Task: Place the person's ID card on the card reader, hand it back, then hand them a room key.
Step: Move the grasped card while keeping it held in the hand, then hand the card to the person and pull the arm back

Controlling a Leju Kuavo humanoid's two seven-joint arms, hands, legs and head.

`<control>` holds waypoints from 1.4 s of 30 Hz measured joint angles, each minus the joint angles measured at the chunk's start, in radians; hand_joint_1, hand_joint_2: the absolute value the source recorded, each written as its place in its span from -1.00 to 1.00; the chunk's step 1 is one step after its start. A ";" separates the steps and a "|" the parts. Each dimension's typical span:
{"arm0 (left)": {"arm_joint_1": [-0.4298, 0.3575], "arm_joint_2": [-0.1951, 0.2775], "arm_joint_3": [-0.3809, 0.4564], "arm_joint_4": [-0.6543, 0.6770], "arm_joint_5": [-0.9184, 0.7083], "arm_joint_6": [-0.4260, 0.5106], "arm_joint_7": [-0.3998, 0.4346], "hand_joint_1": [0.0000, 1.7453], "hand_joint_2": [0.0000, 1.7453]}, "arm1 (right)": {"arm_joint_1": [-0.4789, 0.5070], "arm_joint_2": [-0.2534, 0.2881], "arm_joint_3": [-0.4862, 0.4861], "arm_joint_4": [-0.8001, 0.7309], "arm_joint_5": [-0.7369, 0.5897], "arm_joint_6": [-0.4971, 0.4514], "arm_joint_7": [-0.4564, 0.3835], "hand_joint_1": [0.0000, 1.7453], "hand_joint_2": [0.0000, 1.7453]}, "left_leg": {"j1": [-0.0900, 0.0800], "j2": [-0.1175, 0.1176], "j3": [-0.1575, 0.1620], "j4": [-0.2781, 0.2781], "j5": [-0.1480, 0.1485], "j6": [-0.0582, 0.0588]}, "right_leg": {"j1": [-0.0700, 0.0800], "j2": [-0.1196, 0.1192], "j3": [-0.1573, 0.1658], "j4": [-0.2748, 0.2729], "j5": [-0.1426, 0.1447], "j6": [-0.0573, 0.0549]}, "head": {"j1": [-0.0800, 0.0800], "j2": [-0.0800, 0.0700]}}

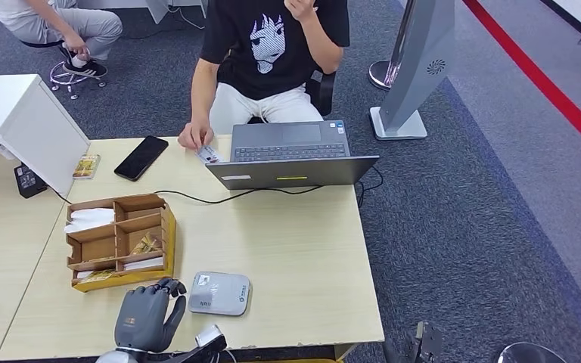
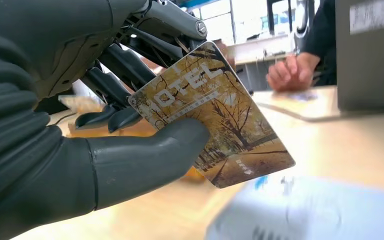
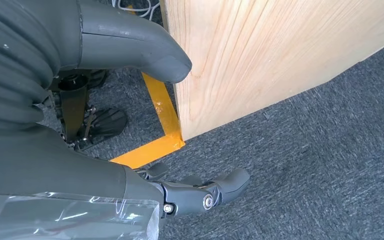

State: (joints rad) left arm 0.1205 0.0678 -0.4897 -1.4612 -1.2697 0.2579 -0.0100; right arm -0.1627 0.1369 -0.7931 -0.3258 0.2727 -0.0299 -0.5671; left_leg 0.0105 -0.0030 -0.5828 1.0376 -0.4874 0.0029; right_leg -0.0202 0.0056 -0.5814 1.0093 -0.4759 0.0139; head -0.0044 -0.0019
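Left hand (image 2: 80, 115) low over table (image 1: 287, 249) pinching key card (image 2: 215, 115) by thumb, beside reader (image 1: 219, 293), right hand (image 3: 105, 125) hanging by floor, fingers apart, holding nothing

Open stretch: a broad bare band of tabletop (image 1: 287, 242) was seen between the card reader (image 1: 219, 293) and the laptop (image 1: 291, 159).
Left flank: the wooden organizer (image 1: 119, 240) was set just beside the left hand (image 1: 145, 316), with the card reader close on its other side (a narrow slot between them).
Far edge: the way was barred by the laptop's raised screen; a cable (image 1: 197, 199) was laid across the wood before it.
Gap: between the phone (image 1: 141, 157) and the laptop, the person's hand (image 1: 195, 136) was rested on a card (image 1: 209, 155).
Right side: open carpet (image 1: 469, 227) was left beyond the table edge.
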 joint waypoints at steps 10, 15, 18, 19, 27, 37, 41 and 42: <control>-0.045 0.002 -0.002 -0.007 -0.064 0.015 0.006 1.00 1.00 | 0.000 0.000 0.004 0.000 0.000 -0.008 0.000 -1.00 1.00 | 0.000 -0.001 0.000 0.000 0.001 0.000 | 0.000 -0.001 0.001 0.000 0.000 0.000 | 0.000 0.000; -0.067 0.005 0.002 -0.057 -0.092 0.011 -0.003 1.00 1.00 | 0.000 0.000 0.007 0.000 0.000 -0.007 -0.001 -1.00 1.00 | 0.000 -0.001 0.000 0.000 0.001 0.000 | 0.000 -0.001 0.000 0.000 0.000 0.000 | 0.000 0.000; -0.113 0.020 0.015 -0.100 -0.093 -0.012 0.011 1.00 1.00 | 0.000 0.000 0.015 0.000 0.003 -0.007 -0.001 -1.00 1.00 | 0.000 -0.001 0.000 0.000 0.001 0.000 | 0.000 -0.002 0.000 0.000 0.000 0.000 | 0.000 0.000; -0.137 0.028 0.022 -0.116 -0.089 -0.026 0.016 1.00 1.00 | 0.000 0.000 0.018 0.000 0.004 -0.006 -0.001 -1.00 1.00 | 0.000 -0.001 0.000 0.000 0.001 0.000 | 0.000 -0.002 0.000 0.000 0.001 0.000 | 0.000 0.000; -0.254 0.063 0.081 -0.177 -0.087 -0.072 0.043 1.00 1.00 | -0.001 0.000 0.037 0.000 0.016 -0.006 0.001 -1.00 1.00 | 0.000 -0.002 0.000 0.000 0.002 0.000 | 0.000 -0.002 0.001 0.001 0.001 0.000 | 0.000 0.000; -0.431 0.121 0.190 -0.096 -0.079 -0.147 0.093 1.00 1.00 | -0.015 0.000 0.088 0.001 0.038 -0.006 0.030 -1.00 1.00 | 0.000 -0.002 0.000 0.000 0.004 0.000 | 0.000 -0.003 0.001 0.001 0.001 -0.001 | 0.000 0.000; -0.442 0.127 0.217 -0.062 -0.059 -0.133 0.094 1.00 1.00 | -0.018 0.000 0.099 0.002 0.036 -0.006 0.031 -1.00 1.00 | 0.000 -0.001 0.000 0.000 0.004 -0.001 | 0.000 -0.002 0.001 0.001 0.002 -0.001 | 0.000 0.000; -0.442 0.127 0.223 -0.059 -0.051 -0.128 0.092 1.00 1.00 | -0.018 0.000 0.101 0.002 0.036 -0.006 0.031 -1.00 1.00 | 0.000 -0.001 0.000 0.000 0.004 -0.001 | 0.000 -0.002 0.001 0.001 0.002 -0.001 | 0.000 0.000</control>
State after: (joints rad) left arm -0.3214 0.1950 -0.2667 -1.5198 -1.3203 0.1298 0.0820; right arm -0.1806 0.1369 -0.6919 -0.3243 0.3085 -0.0362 -0.5358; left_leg 0.0107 -0.0043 -0.5831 1.0378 -0.4832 0.0024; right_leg -0.0199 0.0037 -0.5808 1.0105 -0.4738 0.0130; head -0.0044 -0.0019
